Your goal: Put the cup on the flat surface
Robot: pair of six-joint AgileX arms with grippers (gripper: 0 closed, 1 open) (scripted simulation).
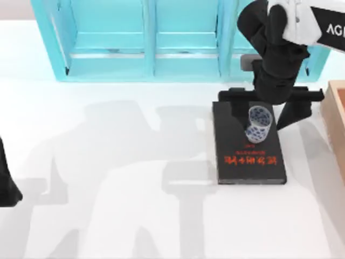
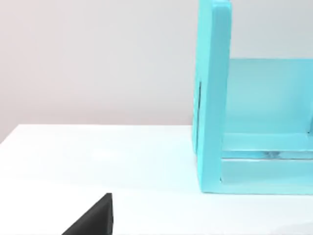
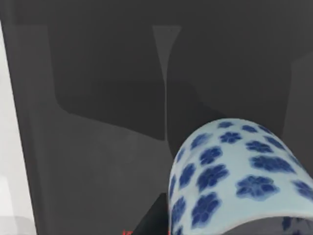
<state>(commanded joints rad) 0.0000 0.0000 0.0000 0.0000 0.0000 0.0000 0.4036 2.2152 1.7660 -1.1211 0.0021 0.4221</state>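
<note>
cup (image 1: pixel 258 124) on black book (image 1: pixel 249 162); turquoise shelf (image 1: pixel 145 40) behind

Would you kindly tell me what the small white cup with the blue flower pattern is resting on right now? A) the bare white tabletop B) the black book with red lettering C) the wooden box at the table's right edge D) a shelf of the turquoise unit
B: in the top view the small white cup with the blue flower pattern stands on the black book with red lettering, beneath the right tool.
</note>
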